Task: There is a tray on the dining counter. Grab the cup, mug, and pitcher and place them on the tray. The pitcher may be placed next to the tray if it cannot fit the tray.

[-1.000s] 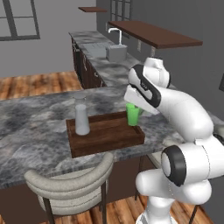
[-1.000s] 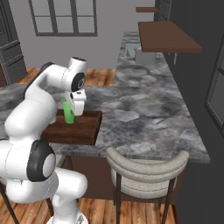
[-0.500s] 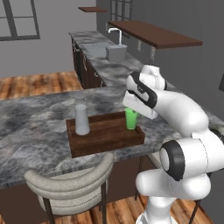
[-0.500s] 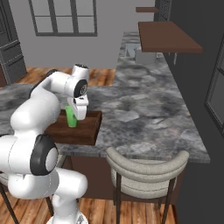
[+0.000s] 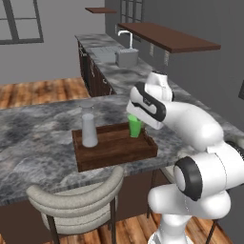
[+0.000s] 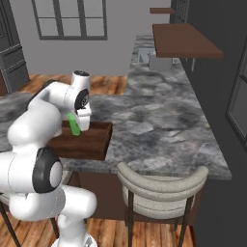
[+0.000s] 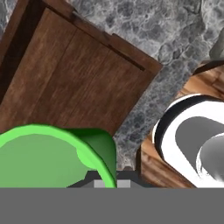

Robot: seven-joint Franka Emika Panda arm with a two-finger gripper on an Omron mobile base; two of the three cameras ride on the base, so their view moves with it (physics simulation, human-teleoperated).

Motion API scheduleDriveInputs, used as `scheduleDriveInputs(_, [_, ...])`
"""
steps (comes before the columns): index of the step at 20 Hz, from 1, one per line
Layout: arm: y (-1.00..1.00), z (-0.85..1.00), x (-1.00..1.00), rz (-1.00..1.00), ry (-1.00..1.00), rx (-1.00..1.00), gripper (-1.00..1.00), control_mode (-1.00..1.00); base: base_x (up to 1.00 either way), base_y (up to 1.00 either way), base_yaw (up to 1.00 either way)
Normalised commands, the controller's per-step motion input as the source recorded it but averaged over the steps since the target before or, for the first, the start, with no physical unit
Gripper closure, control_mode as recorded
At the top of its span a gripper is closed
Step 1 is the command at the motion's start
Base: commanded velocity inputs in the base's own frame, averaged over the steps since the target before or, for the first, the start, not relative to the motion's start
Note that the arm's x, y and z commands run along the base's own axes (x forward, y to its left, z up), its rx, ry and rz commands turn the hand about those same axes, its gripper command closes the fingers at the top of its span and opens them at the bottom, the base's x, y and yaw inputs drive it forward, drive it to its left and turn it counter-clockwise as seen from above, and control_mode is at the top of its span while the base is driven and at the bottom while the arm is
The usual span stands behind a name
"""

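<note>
The cup [image 5: 135, 126], clenched in the pincer [image 5: 137, 117], should be lowered upright onto the tray [image 5: 114, 153], clear of the pitcher [image 5: 89, 131].

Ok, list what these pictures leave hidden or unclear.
- Pincer fingers: left base view, covered by the white hand; hand view, behind the cup.
- Cup base: left base view, whether it touches the tray cannot be told.
- Pitcher: right base view, behind the arm.

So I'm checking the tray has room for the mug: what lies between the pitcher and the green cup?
In the left base view, only bare wooden floor of the tray lies between the pitcher and the cup.
</note>
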Motion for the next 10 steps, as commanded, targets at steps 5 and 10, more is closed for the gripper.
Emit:
scheduleDriveInputs(5, [0.35, -0.02, 0.24, 0.00, -0.08, 0.00, 1.00, -1.00, 0.00, 0.00, 0.00])
scheduleDriveInputs(10, [0.17, -0.18, 0.20, 0.00, 0.00, 0.00, 1.00, -1.00, 0.00, 0.00, 0.00])
